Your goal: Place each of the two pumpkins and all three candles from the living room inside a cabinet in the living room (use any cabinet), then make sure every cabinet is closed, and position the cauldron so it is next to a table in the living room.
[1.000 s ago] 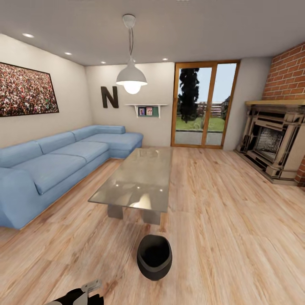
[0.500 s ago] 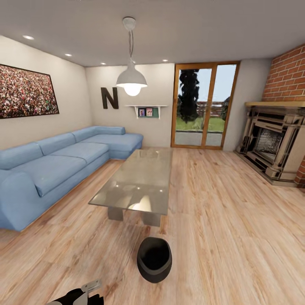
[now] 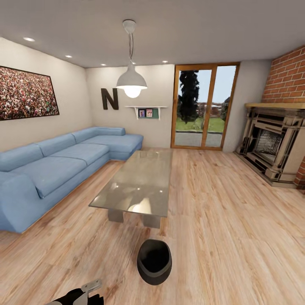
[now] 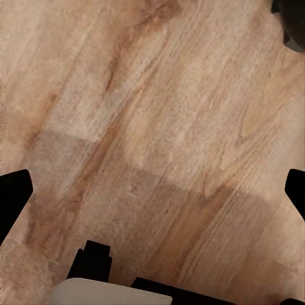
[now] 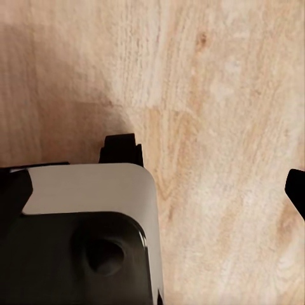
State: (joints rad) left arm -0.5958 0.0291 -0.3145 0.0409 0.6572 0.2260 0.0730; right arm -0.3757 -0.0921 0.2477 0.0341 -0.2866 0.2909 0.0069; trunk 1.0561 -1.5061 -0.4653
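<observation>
Head view gives me the cauldron (image 3: 154, 262) on the floor (image 3: 237, 237) just before the table (image 3: 140, 182); both grippers' grip I cannot tell.

One thing here can be read: a big dark capital letter N (image 3: 109, 98) mounted on the far wall (image 3: 156, 80), well away from the left gripper (image 3: 91, 287) and beyond the blue sofa (image 3: 63, 161). Just beside it, a small shelf (image 3: 146, 111) holds little framed pictures, too small to make out any writing. Nothing else carries lettering or numbers.
</observation>
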